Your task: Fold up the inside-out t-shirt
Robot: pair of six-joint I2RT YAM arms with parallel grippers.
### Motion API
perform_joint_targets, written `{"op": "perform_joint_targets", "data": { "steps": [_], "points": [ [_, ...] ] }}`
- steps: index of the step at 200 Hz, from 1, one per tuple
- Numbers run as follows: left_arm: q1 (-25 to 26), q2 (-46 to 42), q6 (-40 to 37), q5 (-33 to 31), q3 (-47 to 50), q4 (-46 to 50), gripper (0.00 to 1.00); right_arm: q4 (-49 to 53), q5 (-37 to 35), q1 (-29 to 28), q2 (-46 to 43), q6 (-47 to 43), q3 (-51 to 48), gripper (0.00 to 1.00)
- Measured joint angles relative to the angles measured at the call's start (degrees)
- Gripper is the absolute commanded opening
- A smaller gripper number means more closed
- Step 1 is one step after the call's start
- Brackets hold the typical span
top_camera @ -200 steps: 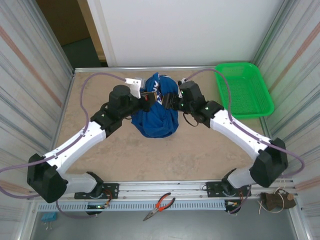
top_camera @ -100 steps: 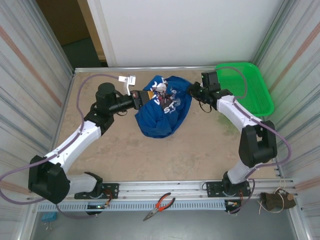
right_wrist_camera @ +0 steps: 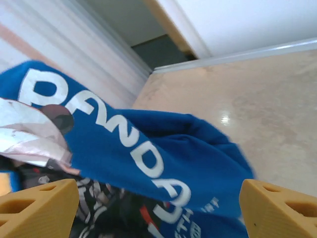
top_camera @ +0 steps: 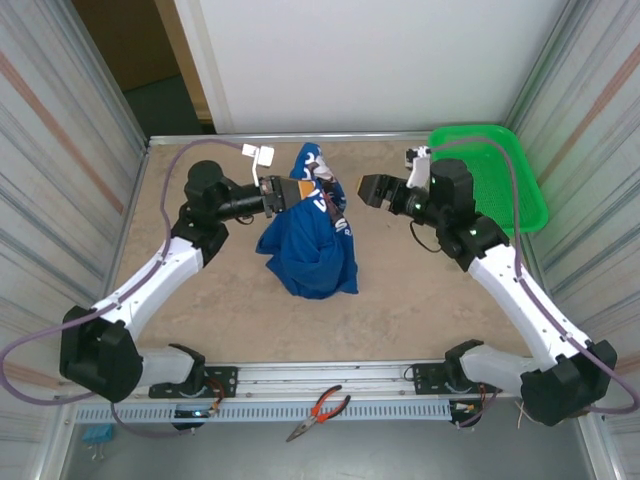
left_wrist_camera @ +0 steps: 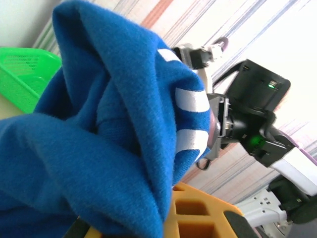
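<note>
Tabletop [top_camera: 420, 300], far centre: t-shirt [top_camera: 308, 245] bunched, top pinched tight in left gripper [top_camera: 298, 191], lower end seemingly on the surface. Right gripper [top_camera: 366, 189] wide apart, empty, near shirt's right. Likely still untangling, no fold yet; next, right needs a free edge

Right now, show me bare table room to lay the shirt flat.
Widest: the bare table between the t-shirt and the near edge. Smaller: the far strip between shirt and green basket. Crowded at the middle, where the left tool grips the shirt and the right tool hangs open.
</note>
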State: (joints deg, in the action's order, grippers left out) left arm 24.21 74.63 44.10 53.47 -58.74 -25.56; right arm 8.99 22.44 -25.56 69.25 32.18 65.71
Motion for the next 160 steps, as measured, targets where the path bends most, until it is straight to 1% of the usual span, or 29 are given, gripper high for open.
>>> {"op": "perform_joint_targets", "data": {
  "steps": [21,28,34,37,44,45,56,69,102,124,127,130,136,144,149,156,160],
  "points": [
    [0.2,0.17,-0.09,1.27,-1.84,0.68,0.0,-0.85,3.65,-1.95,5.62,-2.71,1.4,0.81],
    [0.28,0.2,-0.09,1.64,-2.34,0.87,0.0,-0.76,4.61,-2.73,7.34,-3.37,1.99,0.78],
    [0.28,0.22,-0.09,1.95,-2.78,0.96,0.0,-0.81,5.25,-3.37,8.76,-3.96,2.56,0.74],
    [0.28,0.28,-0.09,2.16,-2.95,1.03,0.0,-0.83,5.55,-3.52,9.4,-4.44,2.86,0.7],
    [0.31,0.46,-0.09,2.54,-3.34,1.05,0.0,-1.07,6.38,-3.89,10.67,-4.83,3.56,0.55],
    [0.31,0.5,-0.09,2.58,-3.41,1.05,0.0,-1.2,6.49,-3.96,10.86,-4.63,3.67,0.52],
    [0.35,0.85,-0.07,2.99,-3.72,1.03,0.0,-1.7,7.96,-4.11,12.46,-5.09,4.74,0.31],
    [0.39,1.31,0.15,3.34,-3.74,0.83,0.0,-1.92,9.46,-3.72,13.81,-5.22,5.9,0.0],
    [-0.22,1.99,1.05,4.02,-3.37,-0.09,0.0,-2.05,12.61,-1.7,13.81,-5.31,6.62,0.0],
    [-1.66,1.99,1.22,4.15,-2.38,-0.98,0.0,-2.14,13.68,0.42,10.86,-5.2,5.38,0.0],
    [-1.88,1.99,1.22,4.17,-2.19,-1.09,0.02,-2.23,13.73,0.72,10.27,-5.18,5.09,0.0],
    [-2.14,2.03,1.22,4.15,-1.95,-1.18,0.06,-2.27,13.75,0.98,9.64,-5.01,4.85,0.0],
    [-2.64,2.14,1.2,4.15,-1.42,-1.33,0.22,-2.54,13.88,1.49,8.24,-4.74,4.24,0.0],
    [-3.32,2.45,1.18,4.07,-0.72,-1.51,0.46,-2.64,13.94,1.97,6.49,-4.33,3.61,0.0],
    [-3.69,2.6,1.22,3.96,-0.31,-1.53,0.58,-2.75,13.97,2.19,5.25,-4.13,3.23,0.0],
    [-4.31,2.75,1.22,3.63,0.37,-1.53,0.68,-2.91,14.05,2.43,3.89,-3.91,2.99,0.0],
    [-4.74,2.75,1.2,3.19,0.87,-1.46,0.71,-2.97,14.12,2.47,3.15,-3.72,2.93,0.0]
  ]
}}
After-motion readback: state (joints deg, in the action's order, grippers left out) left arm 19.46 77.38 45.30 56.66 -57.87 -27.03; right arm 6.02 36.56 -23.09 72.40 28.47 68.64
